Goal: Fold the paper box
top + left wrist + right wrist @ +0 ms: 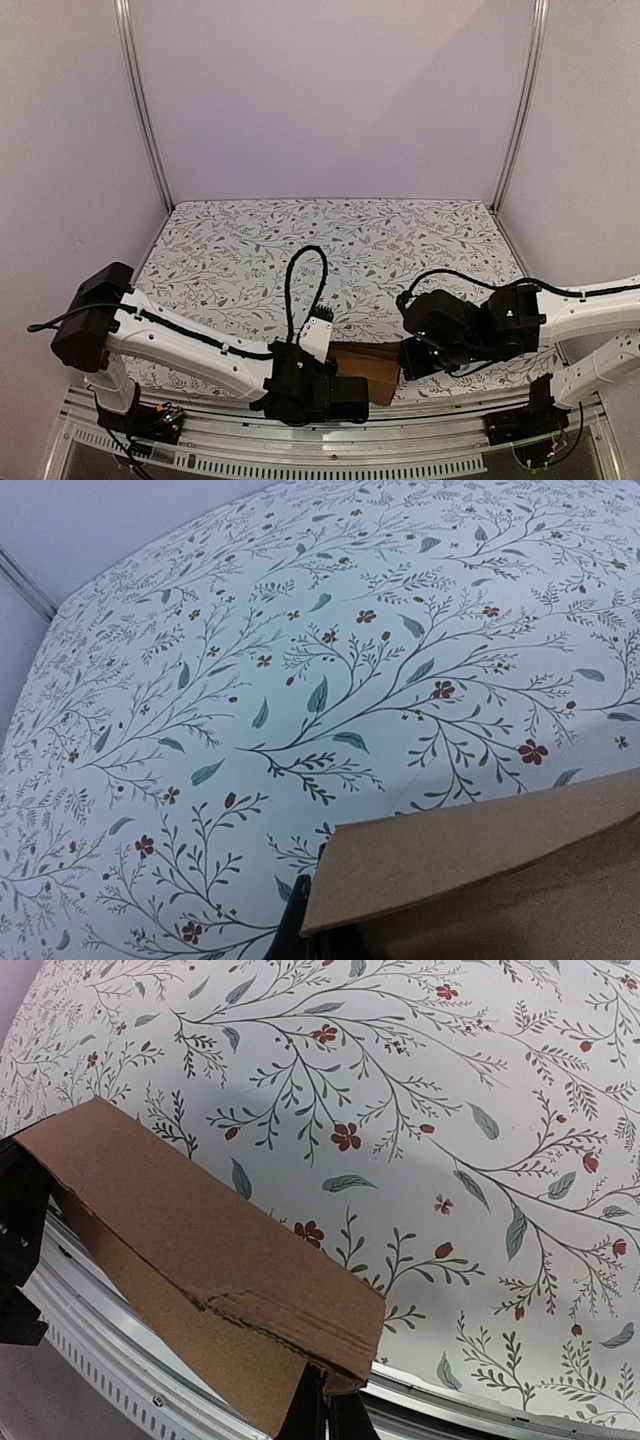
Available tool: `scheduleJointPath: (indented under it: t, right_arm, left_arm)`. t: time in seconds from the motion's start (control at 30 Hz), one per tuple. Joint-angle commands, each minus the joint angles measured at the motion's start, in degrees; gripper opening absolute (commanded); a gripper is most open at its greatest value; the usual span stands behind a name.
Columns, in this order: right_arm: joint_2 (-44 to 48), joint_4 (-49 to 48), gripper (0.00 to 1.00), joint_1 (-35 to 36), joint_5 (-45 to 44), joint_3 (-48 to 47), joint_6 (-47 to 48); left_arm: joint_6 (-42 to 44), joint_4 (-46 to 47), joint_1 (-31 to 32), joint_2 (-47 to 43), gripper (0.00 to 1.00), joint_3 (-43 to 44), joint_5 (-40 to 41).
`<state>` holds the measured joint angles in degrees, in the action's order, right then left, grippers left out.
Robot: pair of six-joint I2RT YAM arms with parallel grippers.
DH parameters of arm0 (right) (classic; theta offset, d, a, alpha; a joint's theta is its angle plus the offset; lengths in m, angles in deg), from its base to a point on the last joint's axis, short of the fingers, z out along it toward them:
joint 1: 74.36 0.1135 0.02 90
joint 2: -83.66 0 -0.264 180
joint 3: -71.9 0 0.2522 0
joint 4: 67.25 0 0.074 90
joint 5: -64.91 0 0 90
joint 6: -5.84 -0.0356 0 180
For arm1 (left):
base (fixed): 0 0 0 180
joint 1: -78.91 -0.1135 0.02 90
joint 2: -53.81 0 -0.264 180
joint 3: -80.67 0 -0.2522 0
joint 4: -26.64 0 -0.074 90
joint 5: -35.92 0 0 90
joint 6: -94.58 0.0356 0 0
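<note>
You have the paper box (366, 366) over the middle of the table's (230, 250) near edge (plain brown cardboard, creased). The left fingers (296, 930) pinch 1 end and the right fingers (310, 1415) pinch the other.

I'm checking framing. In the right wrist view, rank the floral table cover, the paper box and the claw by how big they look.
1. floral table cover
2. paper box, enlarged by nearness
3. right claw, tips only

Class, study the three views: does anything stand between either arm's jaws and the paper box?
Nothing visible does: the left gripper and the right gripper each pinch an edge of the paper box.
</note>
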<state>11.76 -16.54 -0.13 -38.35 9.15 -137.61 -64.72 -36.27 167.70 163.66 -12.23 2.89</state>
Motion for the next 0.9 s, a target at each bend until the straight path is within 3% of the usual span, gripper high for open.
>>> scheduleJointPath:
  t: [0.0,0.87]
  right_arm:
    - [-1.19,-8.65,0.00,1.84,1.93,-2.06,-1.42]
    - [2.79,-1.91,0.00,7.46,-5.21,1.80,-5.77]
  left_arm:
    - [-0.31,2.88,-0.29,3.93,0.00,-0.48,-12.06]
    - [-2.23,-0.03,-0.29,5.19,0.00,1.54,-12.43]
